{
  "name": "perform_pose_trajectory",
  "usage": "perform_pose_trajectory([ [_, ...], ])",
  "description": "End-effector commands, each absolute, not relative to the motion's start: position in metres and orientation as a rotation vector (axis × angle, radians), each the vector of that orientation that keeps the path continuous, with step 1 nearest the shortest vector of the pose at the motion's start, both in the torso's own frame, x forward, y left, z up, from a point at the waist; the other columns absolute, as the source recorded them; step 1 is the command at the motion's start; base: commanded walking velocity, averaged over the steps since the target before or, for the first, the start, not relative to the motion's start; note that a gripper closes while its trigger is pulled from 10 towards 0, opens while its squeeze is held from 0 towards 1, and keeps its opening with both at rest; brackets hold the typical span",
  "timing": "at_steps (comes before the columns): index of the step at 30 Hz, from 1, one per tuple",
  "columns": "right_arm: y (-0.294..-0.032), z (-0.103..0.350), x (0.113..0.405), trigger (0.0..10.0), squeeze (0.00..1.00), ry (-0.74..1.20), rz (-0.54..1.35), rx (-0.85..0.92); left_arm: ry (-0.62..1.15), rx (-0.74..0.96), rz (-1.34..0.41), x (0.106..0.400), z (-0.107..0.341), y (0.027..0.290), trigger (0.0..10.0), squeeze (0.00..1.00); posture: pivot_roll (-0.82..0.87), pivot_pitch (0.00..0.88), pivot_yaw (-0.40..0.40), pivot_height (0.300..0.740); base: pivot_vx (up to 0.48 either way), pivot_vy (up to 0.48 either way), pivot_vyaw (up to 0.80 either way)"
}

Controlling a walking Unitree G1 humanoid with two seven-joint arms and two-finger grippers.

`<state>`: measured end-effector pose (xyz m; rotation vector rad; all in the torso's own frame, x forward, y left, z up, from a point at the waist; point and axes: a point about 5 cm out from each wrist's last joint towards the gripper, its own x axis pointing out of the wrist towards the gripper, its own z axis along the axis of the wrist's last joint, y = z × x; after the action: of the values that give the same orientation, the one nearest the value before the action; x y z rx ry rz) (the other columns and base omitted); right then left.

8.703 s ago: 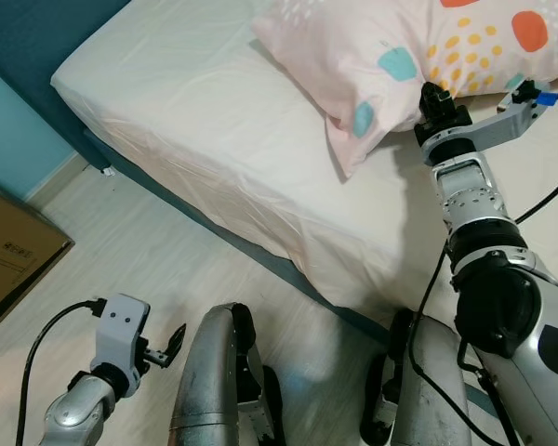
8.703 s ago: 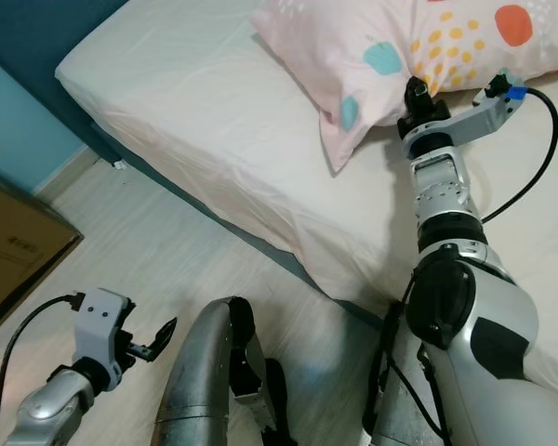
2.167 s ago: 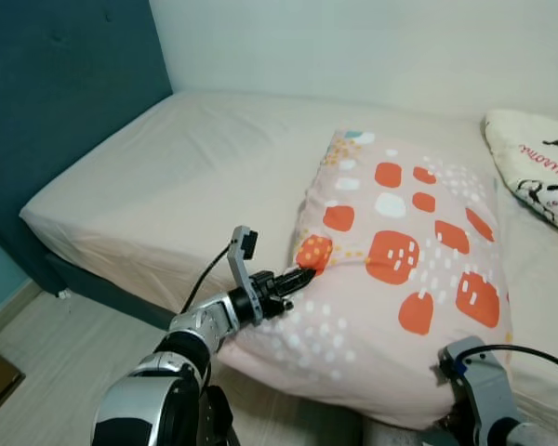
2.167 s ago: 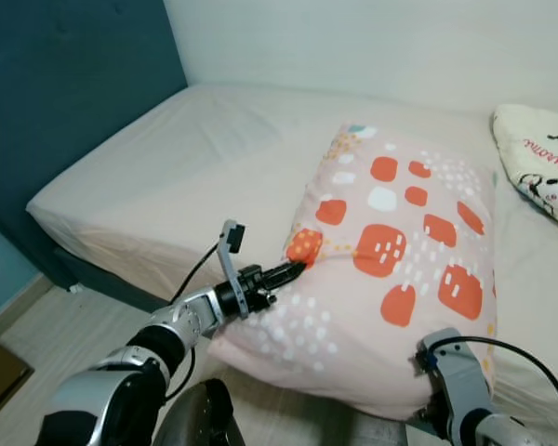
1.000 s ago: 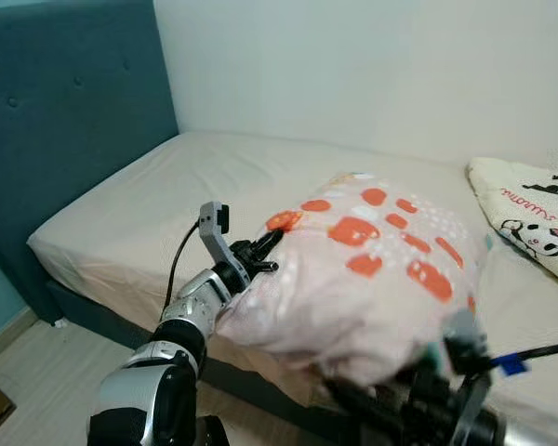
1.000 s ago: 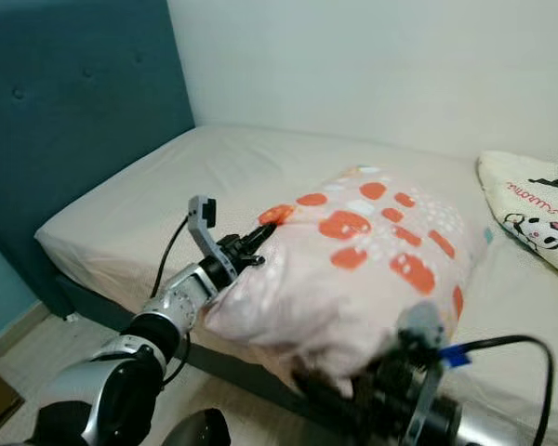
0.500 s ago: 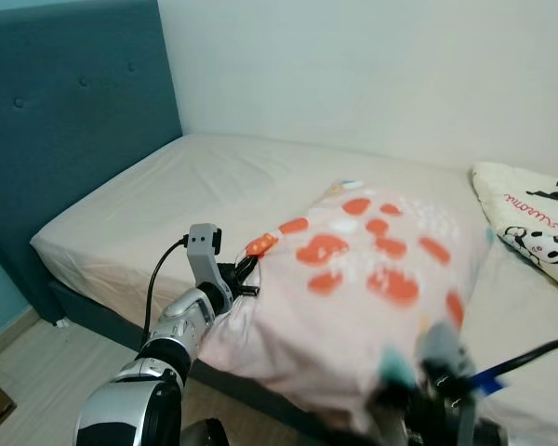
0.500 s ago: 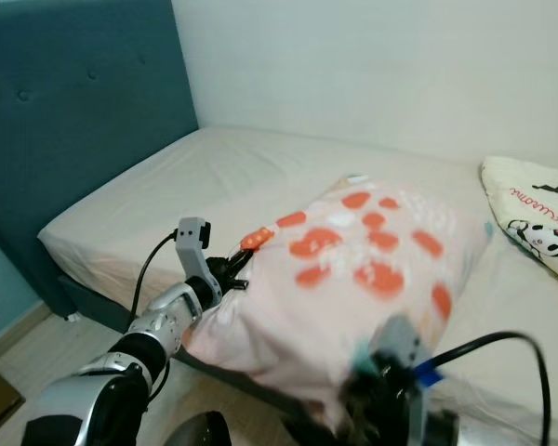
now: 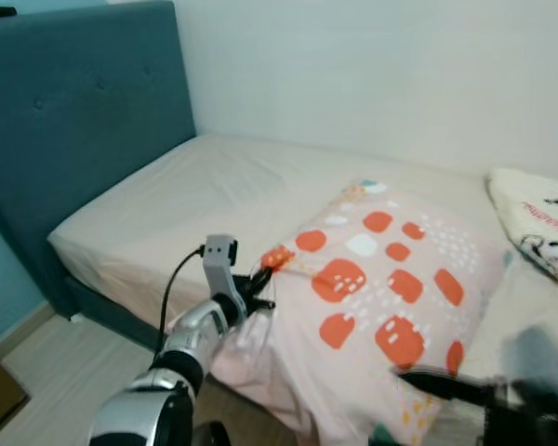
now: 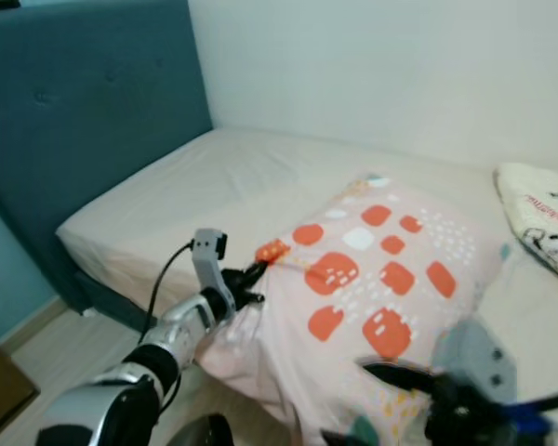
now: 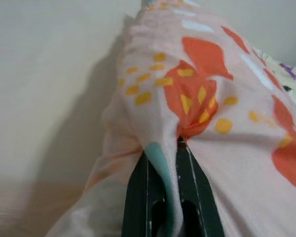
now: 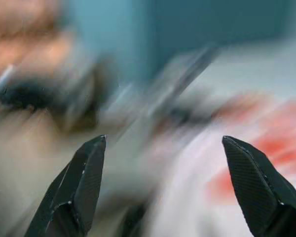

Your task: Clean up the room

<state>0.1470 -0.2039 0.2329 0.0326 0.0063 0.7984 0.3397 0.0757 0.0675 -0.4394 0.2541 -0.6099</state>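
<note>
One pillow (image 9: 391, 307) lying mid-frame on bed (image 9: 186, 200); left gripper (image 9: 263, 279) pinching its corner, right gripper (image 12: 167, 192) spreading wide, lower right.

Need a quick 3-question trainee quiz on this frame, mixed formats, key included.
1. True or false: the left gripper is shut on the pillow's fabric.
2. The right gripper's fingers stand: A) wide apart, B) clamped on the sheet, C) around a box.
3. Fill in: the headboard behind the mattress is ___ in colour.

Key: 1 true; 2 A; 3 teal blue.
</note>
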Motion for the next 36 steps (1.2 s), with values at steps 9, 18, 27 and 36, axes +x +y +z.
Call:
perform_pose_trajectory([
  [9, -0.216, 0.135, 0.216, 10.0, 0.00, 0.196, 0.204, 0.273, 0.288, -0.417, -0.664, 0.314, 0.043, 0.062, 10.0, 0.00, -0.13, 0.031, 0.089, 0.485, 0.000, 0.000, 0.00],
  [18, -0.202, 0.132, 0.236, 10.0, 0.00, 0.134, 0.190, 0.391, 0.286, -0.357, -0.696, 0.302, 0.034, 0.057, 10.0, 0.00, -0.12, 0.034, 0.090, 0.490, 0.000, 0.000, 0.00],
  [27, -0.179, 0.132, 0.251, 10.0, 0.00, 0.107, 0.238, 0.366, 0.172, -0.352, -0.588, 0.317, 0.054, 0.068, 10.0, 0.00, -0.11, 0.023, 0.095, 0.522, 0.000, 0.000, 0.00],
  [36, -0.180, 0.133, 0.258, 10.0, 0.00, 0.079, 0.220, 0.356, 0.057, -0.403, -0.653, 0.324, 0.080, 0.060, 10.0, 0.00, -0.11, 0.009, 0.100, 0.550, 0.000, 0.000, 0.00],
])
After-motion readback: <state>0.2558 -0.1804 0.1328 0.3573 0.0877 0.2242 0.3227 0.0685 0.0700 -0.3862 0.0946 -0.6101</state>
